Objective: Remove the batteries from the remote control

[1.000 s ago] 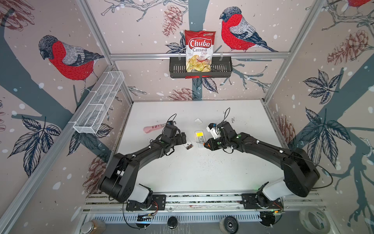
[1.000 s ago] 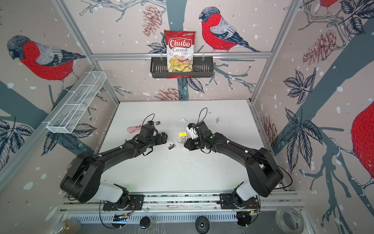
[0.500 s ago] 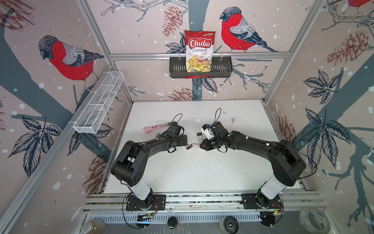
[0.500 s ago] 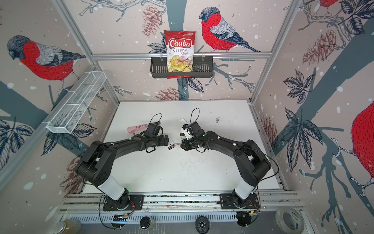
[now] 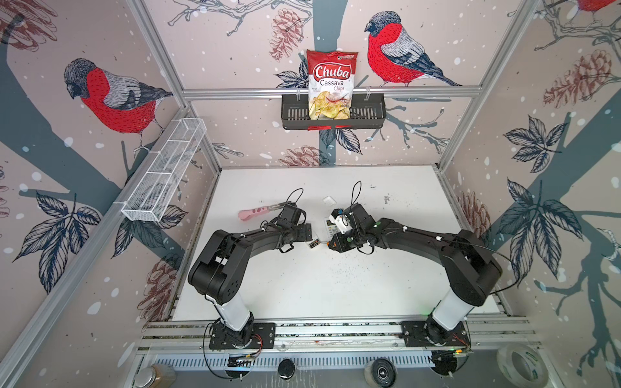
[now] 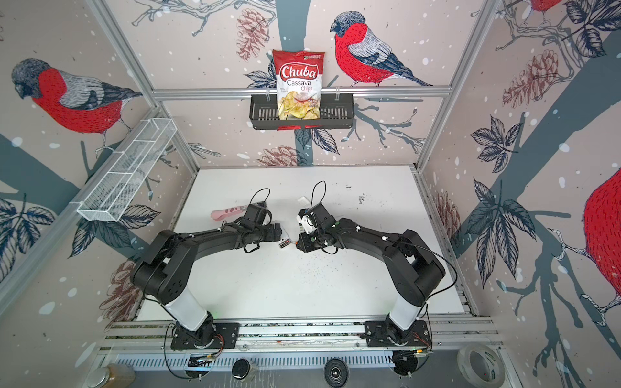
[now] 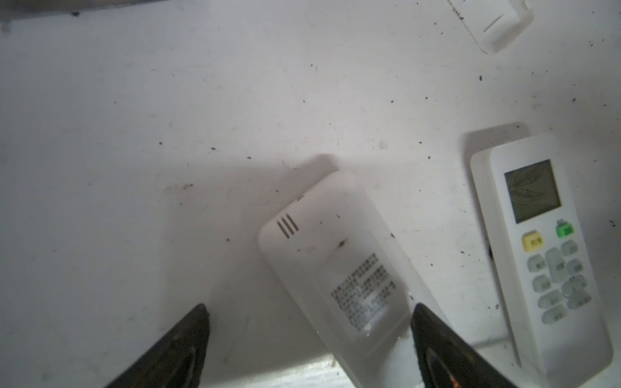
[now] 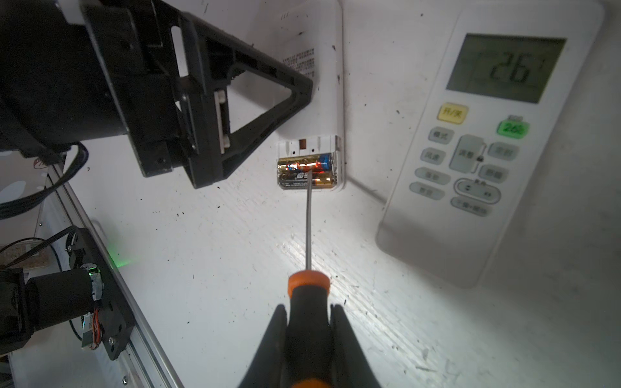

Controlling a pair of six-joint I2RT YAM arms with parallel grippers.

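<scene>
Top view: batteries sit between the two arms. Left wrist: left gripper is spread wide over the face-down remote. Right wrist: right gripper is clamped on a screwdriver, tip at the batteries in the remote's open end.

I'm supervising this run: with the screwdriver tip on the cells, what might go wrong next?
1. The open left pincer only straddles the white face-down remote control, so prying may shove it.
2. The orange-and-black-handled screwdriver, clamped in the right pincer, could slip off the gold-banded black batteries or flick one away.
</scene>
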